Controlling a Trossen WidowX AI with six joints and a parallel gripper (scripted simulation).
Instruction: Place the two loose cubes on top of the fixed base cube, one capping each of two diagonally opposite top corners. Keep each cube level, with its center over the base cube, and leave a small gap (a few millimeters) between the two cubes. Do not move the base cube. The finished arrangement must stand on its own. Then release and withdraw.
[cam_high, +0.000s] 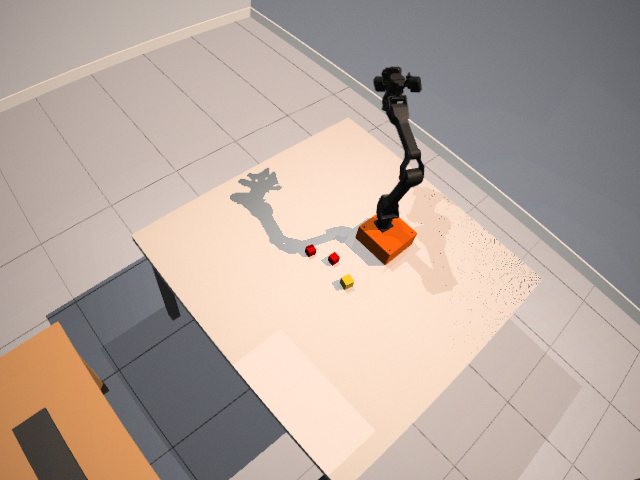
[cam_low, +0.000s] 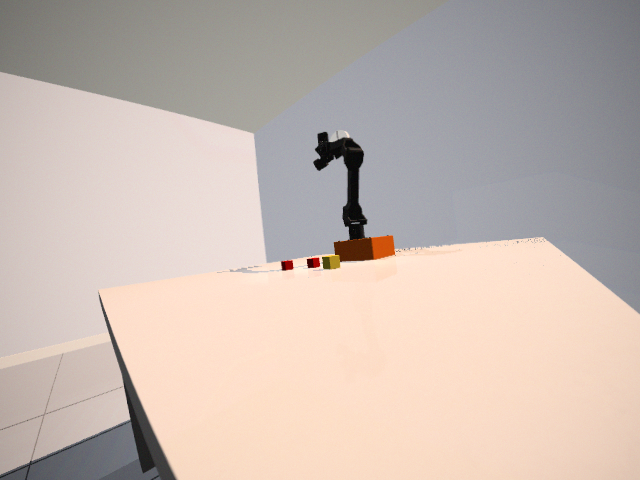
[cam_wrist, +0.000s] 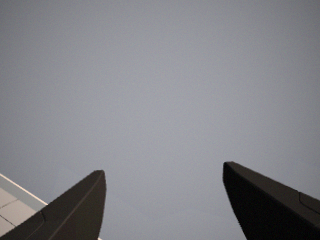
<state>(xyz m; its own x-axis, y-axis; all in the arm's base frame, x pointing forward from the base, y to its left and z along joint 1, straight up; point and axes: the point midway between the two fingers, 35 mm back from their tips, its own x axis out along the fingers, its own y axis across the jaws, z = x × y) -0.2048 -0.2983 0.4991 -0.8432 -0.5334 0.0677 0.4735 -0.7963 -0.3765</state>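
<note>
Two small red cubes (cam_high: 310, 250) (cam_high: 333, 258) (cam_low: 286, 265) (cam_low: 313, 262) lie on the pale table (cam_high: 289, 330) (cam_low: 361, 372), apart from each other. A slightly larger yellow cube (cam_high: 347, 281) (cam_low: 330, 261) stands beside them, nothing on top of it. My gripper (cam_high: 397, 81) (cam_low: 320, 153) (cam_wrist: 164, 174) is raised high above the arm's orange mount (cam_high: 387, 241) (cam_low: 364, 248), far above the cubes. Its fingers are apart with nothing between them. The wrist view shows only the grey wall and a bit of floor; no cube is in it.
The arm stands on the orange mount near the table's far edge, just behind the cubes. A brown wooden table (cam_high: 46, 413) stands off to the lower left on the floor. Grey and white walls are close behind the table.
</note>
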